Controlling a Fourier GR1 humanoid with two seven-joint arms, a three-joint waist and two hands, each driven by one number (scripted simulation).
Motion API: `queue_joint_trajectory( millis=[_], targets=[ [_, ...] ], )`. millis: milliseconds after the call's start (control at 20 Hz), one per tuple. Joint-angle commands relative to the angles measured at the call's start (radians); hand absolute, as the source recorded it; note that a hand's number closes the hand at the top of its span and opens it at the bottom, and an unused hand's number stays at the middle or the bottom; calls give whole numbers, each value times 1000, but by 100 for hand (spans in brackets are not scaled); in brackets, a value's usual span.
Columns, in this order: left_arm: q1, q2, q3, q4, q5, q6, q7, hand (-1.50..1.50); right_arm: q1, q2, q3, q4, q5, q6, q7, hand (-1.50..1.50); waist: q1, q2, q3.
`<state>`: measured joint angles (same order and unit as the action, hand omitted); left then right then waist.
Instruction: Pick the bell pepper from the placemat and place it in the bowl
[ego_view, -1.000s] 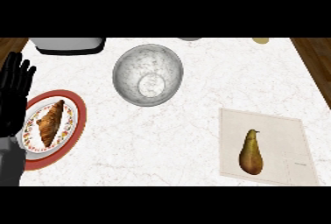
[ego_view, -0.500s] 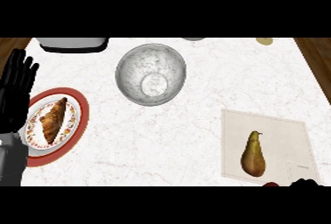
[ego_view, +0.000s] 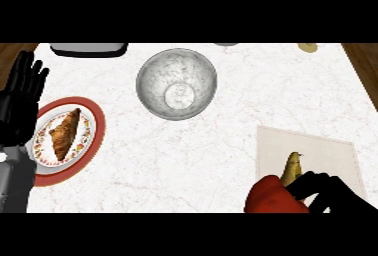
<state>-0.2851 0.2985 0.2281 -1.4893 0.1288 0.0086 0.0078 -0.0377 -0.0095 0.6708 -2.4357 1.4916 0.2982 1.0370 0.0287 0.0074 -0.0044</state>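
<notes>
Marble desk (ego_view: 221, 145): right hand (ego_view: 328, 192) has newly arrived at five o'clock, fingers (ego_view: 314, 181) holding a red rounded object by the pear-like fruit (ego_view: 291, 167) on the placemat (ego_view: 325, 150). Left hand (ego_view: 22, 95) rests open at nine o'clock; bowl (ego_view: 177, 83) waits at twelve.

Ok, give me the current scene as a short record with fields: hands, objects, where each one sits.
left hand: open, fingers up, resting at the view's left edge
right hand: at the lower right, fingers curled over the placemat's lower part
red rounded object: held in the right hand
yellow-brown pear-shaped fruit: on the beige square placemat, lower end hidden by the hand
grey metal bowl: upper centre, nothing in it
red-rimmed plate: left, holding a brown croissant
</notes>
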Motion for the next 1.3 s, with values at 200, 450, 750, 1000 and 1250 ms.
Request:
queue_joint_trajectory(
  millis=[200, 450, 750, 1000, 1250],
  targets=[
    [18, -18, -26, -15, -8, -16, -31, 0, -360, 9, -114, 181, -279, 28, 289, 150, 21, 0, 0],
    [-33, -20, -23, 7, -9, 6, 4, 0, -572, 9, -251, 461, -443, -32, 276, 150, 25, 3, 1],
    [-31, -38, -45, 14, -23, 5, -15, 0, -771, 9, -360, 800, -586, -170, 231, 150, 32, 4, 3],
    [-23, -17, -31, 17, -12, -13, -7, 0, -861, 9, -312, 1071, -622, -328, 215, 150, 34, 2, 3],
    [-44, -19, -23, 14, -18, 10, 7, 0, -861, 9, -292, 1306, -614, -404, 173, 150, 29, 3, 4]
  ],
)
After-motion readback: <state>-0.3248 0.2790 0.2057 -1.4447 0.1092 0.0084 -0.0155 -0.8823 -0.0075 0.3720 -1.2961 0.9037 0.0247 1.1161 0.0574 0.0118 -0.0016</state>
